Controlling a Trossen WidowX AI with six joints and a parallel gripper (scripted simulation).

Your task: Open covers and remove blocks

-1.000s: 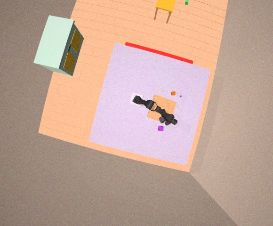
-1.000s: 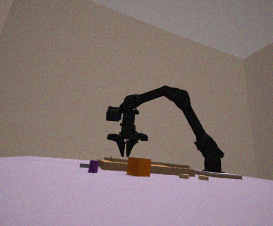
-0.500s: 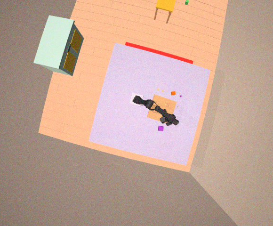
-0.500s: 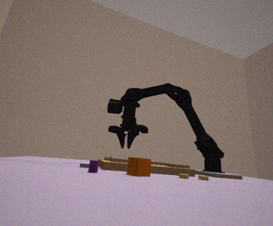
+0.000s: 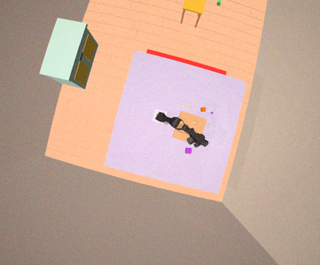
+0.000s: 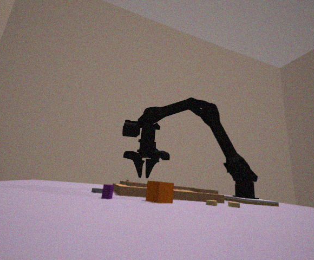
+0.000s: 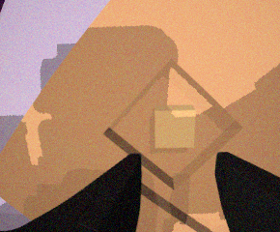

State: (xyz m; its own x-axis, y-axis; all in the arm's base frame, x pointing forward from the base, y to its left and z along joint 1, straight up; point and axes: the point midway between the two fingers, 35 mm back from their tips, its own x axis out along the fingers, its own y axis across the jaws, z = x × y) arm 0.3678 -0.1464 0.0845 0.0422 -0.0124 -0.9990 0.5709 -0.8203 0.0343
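The tan puzzle board (image 5: pixel 188 116) (image 6: pixel 131 190) (image 7: pixel 217 39) lies flat under the arm. My gripper (image 6: pixel 143 177) (image 7: pixel 179 163) is partly open, points down above the board and has nothing between its fingers. In the wrist view, a pale yellow block (image 7: pixel 174 130) sits in a square well (image 7: pixel 195 86), just ahead of the fingertips. A dark slot (image 7: pixel 123 143) runs along one side of the well. Two small pale yellow blocks (image 5: pixel 185 105) (image 6: pixel 234 204) lie on the table beside the board. The arm hides part of the board, and the other covers cannot be made out clearly.
An orange cube (image 5: pixel 203 109) (image 6: pixel 159 192) and a small purple object (image 5: pixel 212 112) (image 6: pixel 106 191) stand near the board's edge, on the side of the two pale blocks. A larger purple cube (image 5: pixel 188 150) stands beyond the opposite edge. A small pale object (image 5: pixel 208 125) lies off the far end.
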